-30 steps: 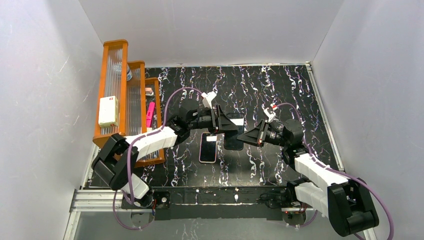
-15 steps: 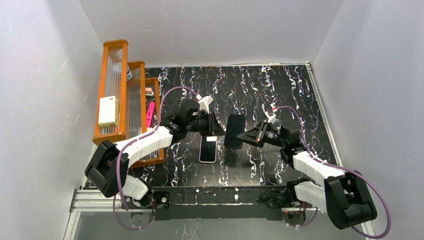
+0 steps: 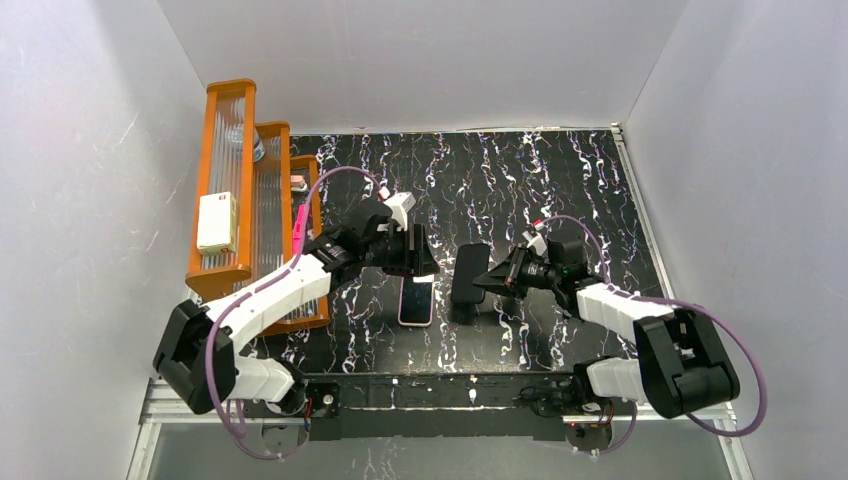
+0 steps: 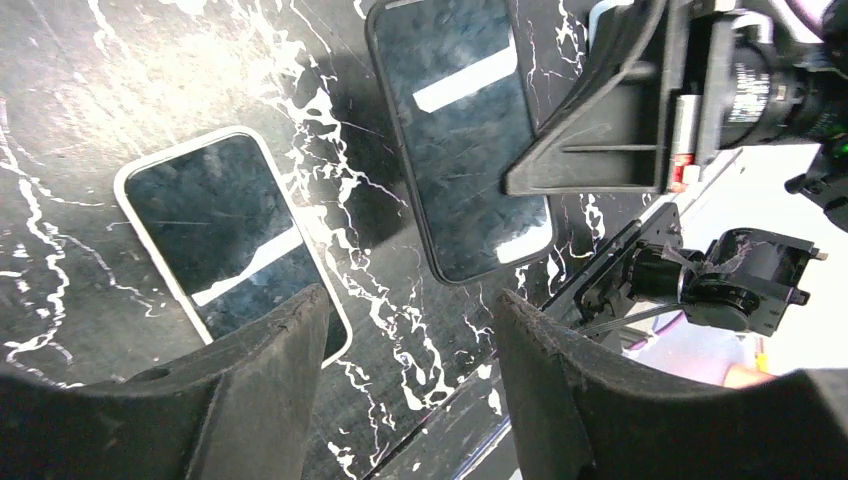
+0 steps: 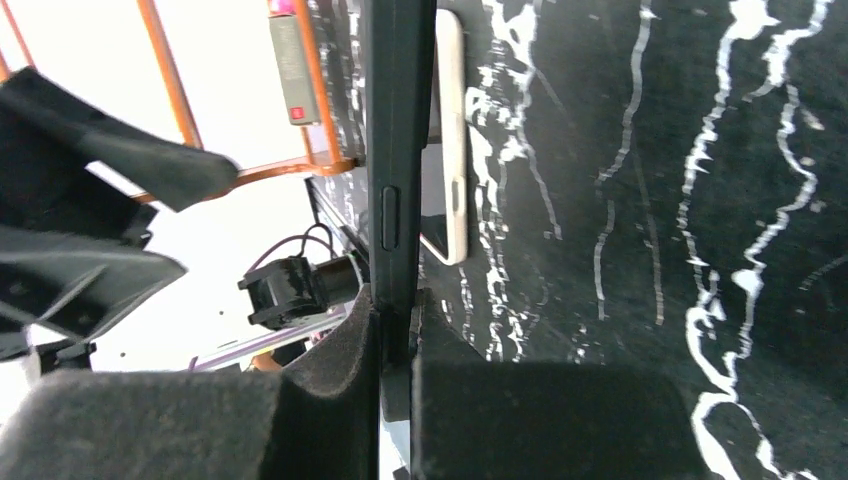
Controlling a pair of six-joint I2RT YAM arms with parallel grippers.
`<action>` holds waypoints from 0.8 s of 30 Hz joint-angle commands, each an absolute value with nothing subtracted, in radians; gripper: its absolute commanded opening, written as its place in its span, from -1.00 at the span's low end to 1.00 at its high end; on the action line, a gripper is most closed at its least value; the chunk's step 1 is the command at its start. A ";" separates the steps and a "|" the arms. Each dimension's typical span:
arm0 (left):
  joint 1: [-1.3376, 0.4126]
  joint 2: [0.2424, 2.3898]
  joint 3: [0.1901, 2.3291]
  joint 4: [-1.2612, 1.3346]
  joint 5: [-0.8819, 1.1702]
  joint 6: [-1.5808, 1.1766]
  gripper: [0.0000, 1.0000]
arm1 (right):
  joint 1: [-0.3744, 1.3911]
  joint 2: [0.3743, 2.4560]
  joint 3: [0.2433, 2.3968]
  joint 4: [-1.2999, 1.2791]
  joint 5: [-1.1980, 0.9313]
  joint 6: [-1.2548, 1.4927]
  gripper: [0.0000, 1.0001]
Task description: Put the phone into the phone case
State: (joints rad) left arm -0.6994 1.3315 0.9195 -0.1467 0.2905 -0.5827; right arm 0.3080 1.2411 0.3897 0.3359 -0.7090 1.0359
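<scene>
The phone, a slim black slab with a glossy face, is gripped at one long edge by my right gripper. It hangs just above the table, right of the phone case. In the right wrist view the phone shows edge-on, pinched between the pads. The phone case, with a pale pink rim around a glossy dark face, lies flat on the table. My left gripper is open and empty over the case's far end. The left wrist view shows the case and the phone side by side.
An orange stepped rack stands along the left wall, holding a white box and a pink item. White walls close in the black marbled table. The metal rail runs along the near edge.
My left gripper has let go of the phone and drawn back to the left. My right gripper has carried the phone down and slightly toward the near edge.
</scene>
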 commanded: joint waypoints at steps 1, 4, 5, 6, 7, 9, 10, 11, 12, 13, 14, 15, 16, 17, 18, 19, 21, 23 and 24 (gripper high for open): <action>-0.696 1.250 0.955 -0.239 0.217 -0.499 0.22 | 0.308 1.300 0.460 0.272 -0.724 0.945 -0.97; -0.696 1.222 0.950 -0.249 0.205 -0.484 0.31 | 0.314 1.355 0.462 0.254 -0.717 0.916 -0.97; -0.696 1.214 0.950 -0.249 0.204 -0.482 0.33 | 0.318 1.376 0.463 0.243 -0.710 0.905 -0.97; -0.696 1.209 0.949 -0.250 0.202 -0.481 0.35 | 0.321 1.395 0.466 0.227 -0.701 0.895 -0.97; -0.696 1.206 0.949 -0.251 0.201 -0.480 0.36 | 0.327 1.412 0.470 0.209 -0.687 0.877 -0.97; -0.695 1.203 0.949 -0.249 0.205 -0.481 0.38 | 0.337 1.441 0.485 0.142 -0.623 0.844 -0.97; -0.696 1.204 0.950 -0.249 0.206 -0.482 0.38 | 0.343 1.452 0.497 0.076 -0.577 0.821 -0.97; -0.696 1.205 0.949 -0.249 0.206 -0.482 0.38 | 0.351 1.459 0.510 0.033 -0.534 0.798 -0.97; -0.696 1.205 0.949 -0.250 0.205 -0.480 0.38 | 0.359 1.466 0.518 -0.008 -0.496 0.781 -0.97; -0.696 1.204 0.949 -0.249 0.205 -0.479 0.38 | 0.364 1.467 0.524 -0.045 -0.461 0.769 -0.97; -0.696 1.204 0.950 -0.249 0.202 -0.477 0.38 | 0.368 1.468 0.524 -0.068 -0.434 0.761 -0.97; -0.696 1.203 0.950 -0.250 0.201 -0.476 0.38 | 0.371 1.468 0.522 -0.087 -0.407 0.754 -0.97; -0.696 1.203 0.949 -0.250 0.200 -0.476 0.38 | 0.375 1.468 0.520 -0.103 -0.382 0.749 -0.97; -0.696 1.203 0.950 -0.251 0.200 -0.474 0.38 | 0.377 1.468 0.516 -0.115 -0.364 0.745 -0.97; -0.696 1.204 0.952 -0.251 0.199 -0.474 0.38 | 0.379 1.470 0.511 -0.122 -0.351 0.742 -0.97; -0.696 1.205 0.953 -0.251 0.199 -0.473 0.38 | 0.381 1.473 0.506 -0.127 -0.339 0.739 -0.97; -0.696 1.208 0.956 -0.251 0.198 -0.473 0.38 | 0.382 1.485 0.497 -0.132 -0.315 0.734 -0.97; -0.696 1.210 0.960 -0.251 0.202 -0.472 0.38 | 0.382 1.490 0.493 -0.130 -0.299 0.726 -0.97; -0.696 1.210 0.962 -0.252 0.202 -0.472 0.38 | 0.384 1.491 0.492 -0.132 -0.290 0.720 -0.97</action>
